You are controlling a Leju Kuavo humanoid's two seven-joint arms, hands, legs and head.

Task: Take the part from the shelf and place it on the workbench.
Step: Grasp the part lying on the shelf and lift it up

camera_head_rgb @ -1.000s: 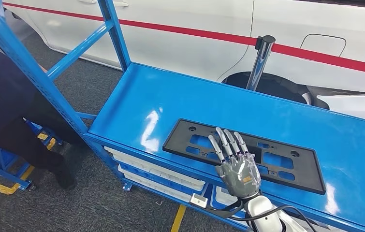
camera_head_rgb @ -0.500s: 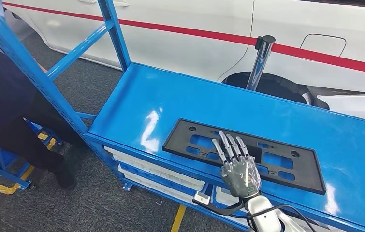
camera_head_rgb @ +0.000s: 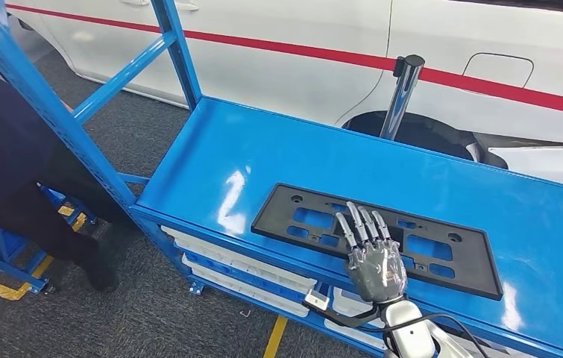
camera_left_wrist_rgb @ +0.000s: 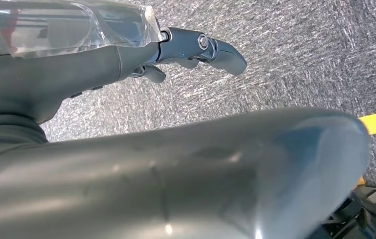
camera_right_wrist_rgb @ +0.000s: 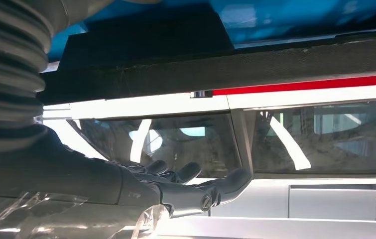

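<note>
A white car (camera_head_rgb: 323, 52) with a red barrier belt strung in front of it stands behind everything, one dark wheel arch showing just past the rack. In front of it is the blue shelf (camera_head_rgb: 263, 149), a metal rack with slanted blue uprights at the left and a broad glossy top level that carries the task's thing. Beneath that level lie white trays (camera_head_rgb: 241, 265), stacked on a lower tier. A person in dark clothing (camera_head_rgb: 2, 149) stands at the far left beside the rack's upright, on grey carpet floor (camera_head_rgb: 151, 321) marked with a yellow line. A chrome post (camera_head_rgb: 401, 93) rises behind the shelf's back edge.

The part (camera_head_rgb: 300, 216), a flat black rectangular frame with cut-out windows and small holes, lies flat on the top level near its front edge. The right hand (camera_head_rgb: 373, 257) comes up from below over the front edge, palm down above the middle of the part, its fingers (camera_head_rgb: 360, 224) straight and spread apart, holding nothing; whether the fingertips touch the black frame cannot be told. In the right wrist view the same fingers reach out straight and empty, with the car's windows beyond.

The left hand (camera_left_wrist_rgb: 195, 50) hangs above the grey carpet, its fingers loosely extended and apart, with nothing in them.
</note>
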